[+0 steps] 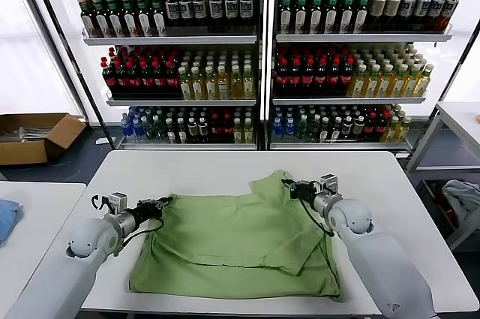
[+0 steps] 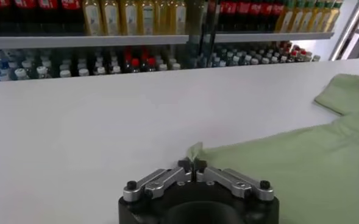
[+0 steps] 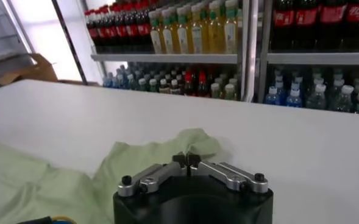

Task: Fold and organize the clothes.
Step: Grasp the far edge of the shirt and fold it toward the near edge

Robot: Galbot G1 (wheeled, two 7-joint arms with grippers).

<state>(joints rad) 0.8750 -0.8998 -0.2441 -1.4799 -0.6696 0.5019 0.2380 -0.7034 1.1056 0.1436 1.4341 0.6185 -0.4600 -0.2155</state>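
Head view: the shirt (image 1: 240,240) lies flat on the surface (image 1: 202,169) between 2 grippers. The left gripper (image 1: 162,202) and right gripper (image 1: 289,185) are each closed, pinching a far corner, likely to keep the fabric taut for folding.

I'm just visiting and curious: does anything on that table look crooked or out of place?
The green shirt lies askew and rumpled: one part is bunched up near the right tool, which is shut on the fabric, while the left tool pinches the opposite corner. The lower edge runs unevenly near the white table's front edge. Nothing looks spilled or damaged.
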